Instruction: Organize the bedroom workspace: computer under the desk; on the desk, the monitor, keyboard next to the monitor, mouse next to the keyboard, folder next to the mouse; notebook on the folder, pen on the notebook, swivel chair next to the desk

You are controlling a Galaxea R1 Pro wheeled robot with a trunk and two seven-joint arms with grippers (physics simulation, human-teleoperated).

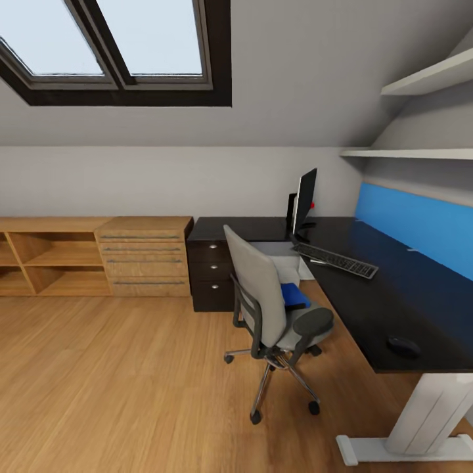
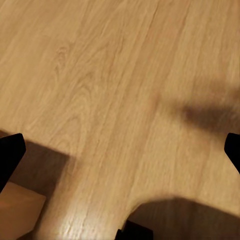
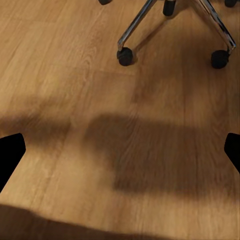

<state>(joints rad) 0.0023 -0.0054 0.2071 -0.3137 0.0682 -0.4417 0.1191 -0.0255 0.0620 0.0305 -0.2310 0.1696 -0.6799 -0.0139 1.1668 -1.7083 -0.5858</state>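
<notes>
**Desk half set, folder on the chair**

The desk (image 1: 394, 289) runs along the right wall under its blue back panel (image 1: 420, 226), its black top bending into the far corner above dark drawers (image 1: 211, 269). On it the monitor (image 1: 303, 200) stands edge-on near the corner, the keyboard (image 1: 335, 260) lies just in front of it, and the mouse (image 1: 403, 345) sits well apart, close to the near front edge. The computer (image 1: 284, 261) is tucked beneath the top. The chair (image 1: 272, 315) stands just beside the desk's front edge, back turned to the room, with the folder (image 1: 294, 295) on its seat. A wide stretch of wood floor (image 1: 112, 387) lies open left of the chair, out to the light wood chest (image 1: 144, 257).

The left gripper (image 2: 120, 150) hangs over bare floor, jaws spread wide. The right gripper (image 3: 120, 150), likewise spread, hangs over the floor near the chair's castors (image 3: 125, 56).
</notes>
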